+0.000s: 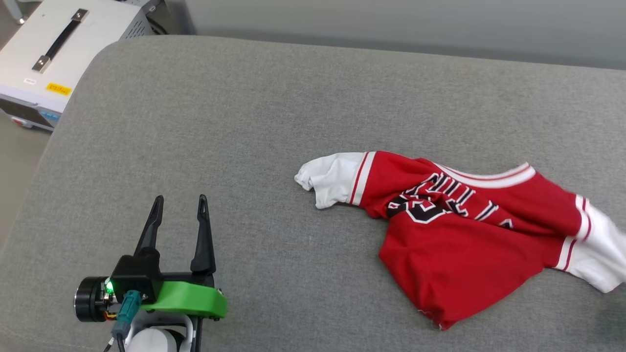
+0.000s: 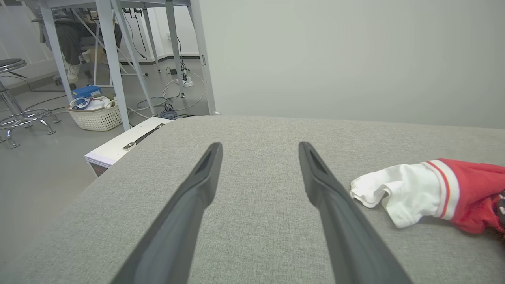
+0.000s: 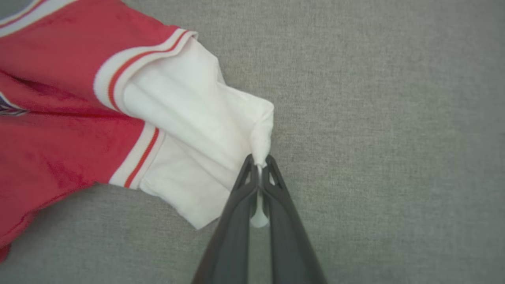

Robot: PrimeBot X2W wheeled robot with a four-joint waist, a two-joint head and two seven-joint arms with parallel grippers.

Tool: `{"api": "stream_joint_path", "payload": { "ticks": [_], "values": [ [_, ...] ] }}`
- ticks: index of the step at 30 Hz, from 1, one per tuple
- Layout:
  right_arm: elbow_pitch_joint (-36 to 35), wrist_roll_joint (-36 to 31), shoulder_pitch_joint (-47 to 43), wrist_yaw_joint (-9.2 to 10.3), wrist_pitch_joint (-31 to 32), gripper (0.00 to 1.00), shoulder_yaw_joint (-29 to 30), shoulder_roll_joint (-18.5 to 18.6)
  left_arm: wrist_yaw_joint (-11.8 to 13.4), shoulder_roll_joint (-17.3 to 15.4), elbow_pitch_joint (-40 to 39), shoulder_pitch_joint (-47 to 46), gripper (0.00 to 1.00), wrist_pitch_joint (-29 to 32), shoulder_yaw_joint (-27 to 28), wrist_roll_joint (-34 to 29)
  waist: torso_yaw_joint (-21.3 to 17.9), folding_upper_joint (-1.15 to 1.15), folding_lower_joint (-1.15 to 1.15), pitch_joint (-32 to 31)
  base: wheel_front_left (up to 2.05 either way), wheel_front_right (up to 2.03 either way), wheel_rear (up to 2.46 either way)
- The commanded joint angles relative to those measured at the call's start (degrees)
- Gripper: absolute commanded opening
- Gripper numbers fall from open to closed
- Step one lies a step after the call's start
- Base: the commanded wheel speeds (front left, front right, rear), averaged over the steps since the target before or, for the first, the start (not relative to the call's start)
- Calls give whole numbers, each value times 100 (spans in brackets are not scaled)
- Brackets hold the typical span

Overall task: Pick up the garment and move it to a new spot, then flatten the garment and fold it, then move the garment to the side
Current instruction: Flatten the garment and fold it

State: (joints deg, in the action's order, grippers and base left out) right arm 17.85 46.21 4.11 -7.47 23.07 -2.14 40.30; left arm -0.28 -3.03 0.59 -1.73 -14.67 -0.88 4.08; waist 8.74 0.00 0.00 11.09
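Observation:
The garment [image 1: 455, 234], a red jersey with white sleeves and black lettering, lies crumpled on the right half of the grey cushion [image 1: 244, 122]. In the right wrist view my right gripper [image 3: 259, 161] is shut on the edge of the garment's [image 3: 79, 98] white sleeve, a fold of cloth pinched between the fingertips. My left gripper [image 1: 179, 201] stands open at the lower left, well apart from the jersey. In the left wrist view the left gripper [image 2: 260, 148] is open over bare cushion, with the other white sleeve [image 2: 398, 189] just right of its right finger.
A white case [image 1: 54, 49] with a black handle stands off the cushion's far left corner. The left wrist view shows a floor with a wicker basket [image 2: 94, 114], table legs, a stool [image 2: 15, 102], cables and a seated person's legs [image 2: 75, 39]. A pale wall runs behind the cushion.

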Motion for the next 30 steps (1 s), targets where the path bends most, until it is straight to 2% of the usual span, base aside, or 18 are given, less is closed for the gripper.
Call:
{"api": "stream_joint_path", "payload": {
  "ticks": [1, 6, 8, 14, 17, 22, 24, 30],
  "values": [
    [22, 32, -224, -2, 113, 0, 114, -145, -39, 15, 6, 23, 100, -33, 3, -62, -75, 0, 0, -87, 0, 0, 0],
    [232, -127, -569, -2, 226, 2, 307, -521, -108, 5, 36, -38, 100, -33, -9, -116, -97, 0, 0, -137, 0, 0, 0],
    [196, -259, -531, -2, -1, 100, 410, -622, -167, -50, 55, -85, 100, -33, 35, -139, -133, 0, 0, -167, 0, 0, 0],
    [-272, -979, -271, -2, -1218, 100, 826, -846, -407, -371, 62, -434, 100, -33, 110, -180, -282, 0, 0, -266, 0, 0, 0],
    [-645, -1459, -147, -2, -1870, 100, 1104, -1112, -565, -598, 162, -811, 100, -33, 30, -114, -357, 0, 0, -264, 0, 0, 0],
    [-1406, -2038, -79, -2, -2363, 100, 1222, -1649, -703, -1123, 724, -1696, 100, 15, -374, 164, -479, 0, 0, -154, 0, 0, 0],
    [-1734, -2247, -90, -2, -2417, 100, 1164, -1884, -715, -1337, 922, -2124, 100, 267, -753, 442, -533, 0, 0, -92, 0, 0, 0],
    [-2476, -2650, -164, -2, -2443, 100, 804, -2399, -719, -2049, 1173, -3354, 100, 1876, -2157, 1943, -711, 0, 0, 164, 0, 0, 0]
  ]
}}
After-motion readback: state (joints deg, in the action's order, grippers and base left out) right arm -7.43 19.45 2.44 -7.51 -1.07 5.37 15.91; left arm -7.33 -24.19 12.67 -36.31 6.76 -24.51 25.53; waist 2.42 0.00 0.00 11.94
